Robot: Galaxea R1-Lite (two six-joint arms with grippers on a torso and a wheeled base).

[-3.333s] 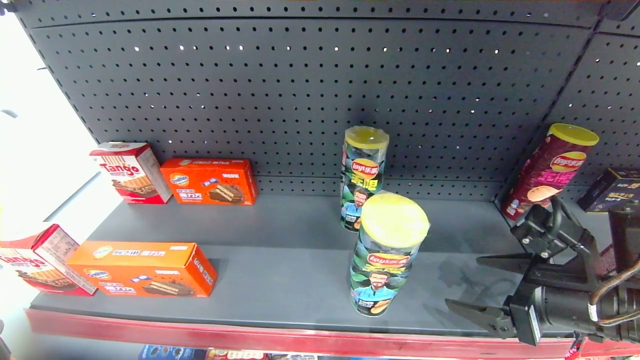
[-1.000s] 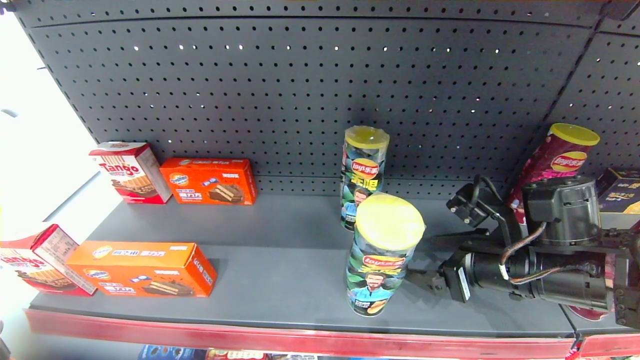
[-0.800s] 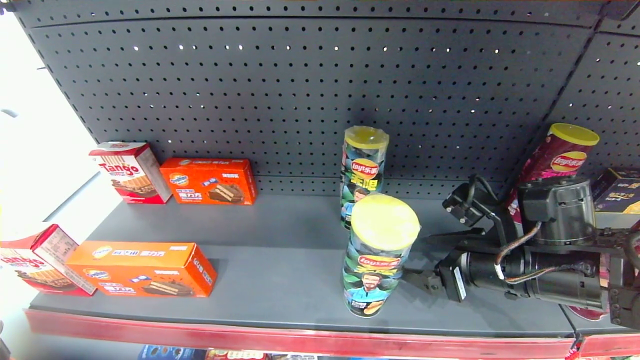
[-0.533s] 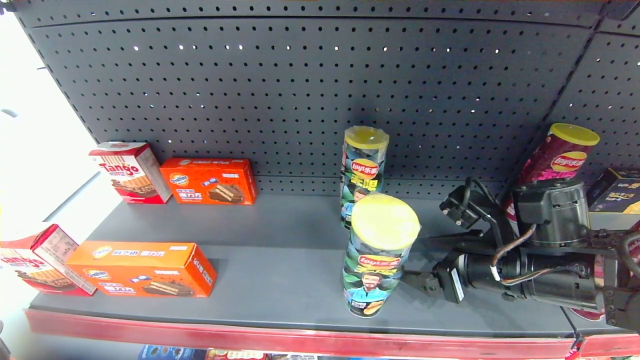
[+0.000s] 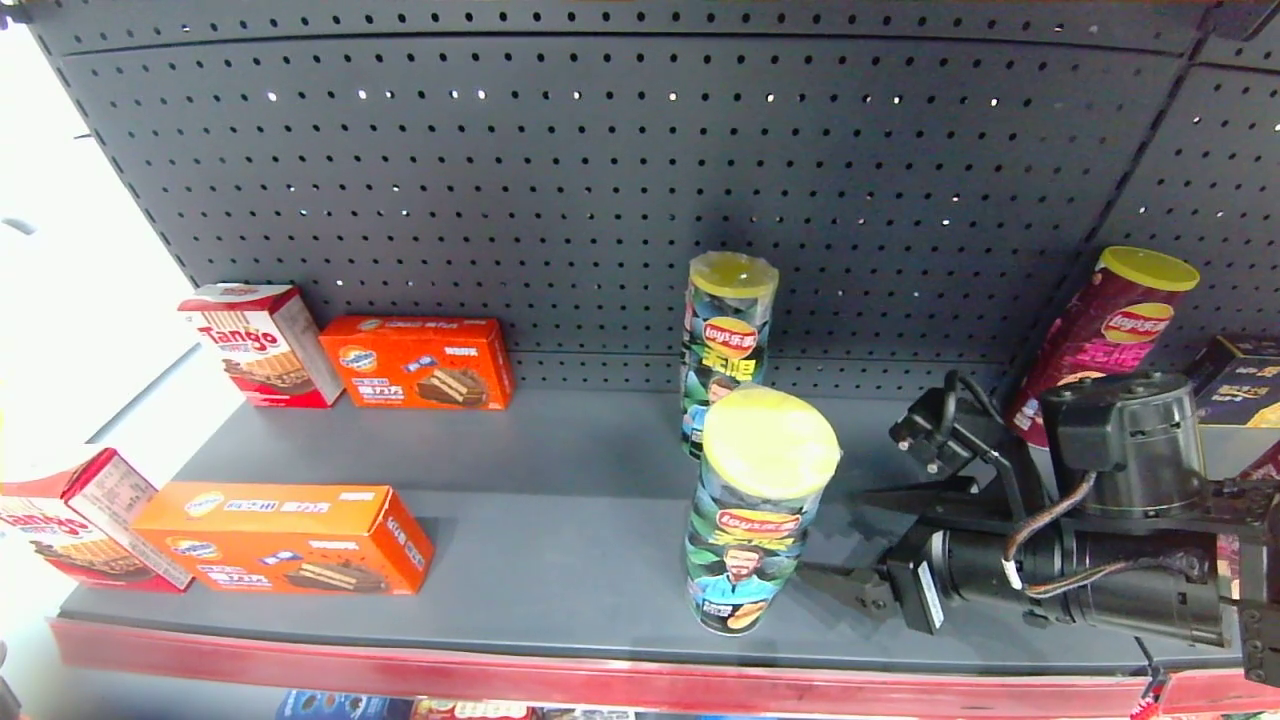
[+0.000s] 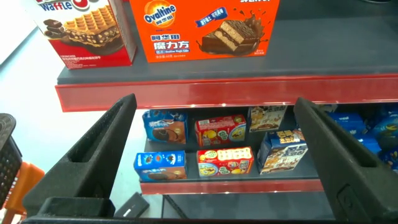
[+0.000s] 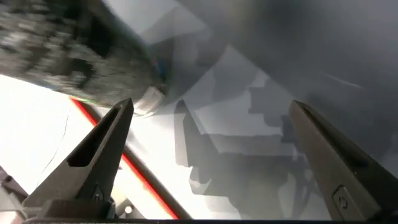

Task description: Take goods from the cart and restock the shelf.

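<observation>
The front chip can [image 5: 760,510] stands upright on the shelf [image 5: 560,560] at the lower middle of the head view, directly in front of a second can [image 5: 728,330]. The right gripper [image 5: 850,535], fingers apart, sits just right of it holding nothing, so this placement looks done. The left gripper [image 6: 216,104] is spread and empty too. Bare shelf between the cans and the orange box [image 5: 285,535] suggests more restocking remains.
</observation>
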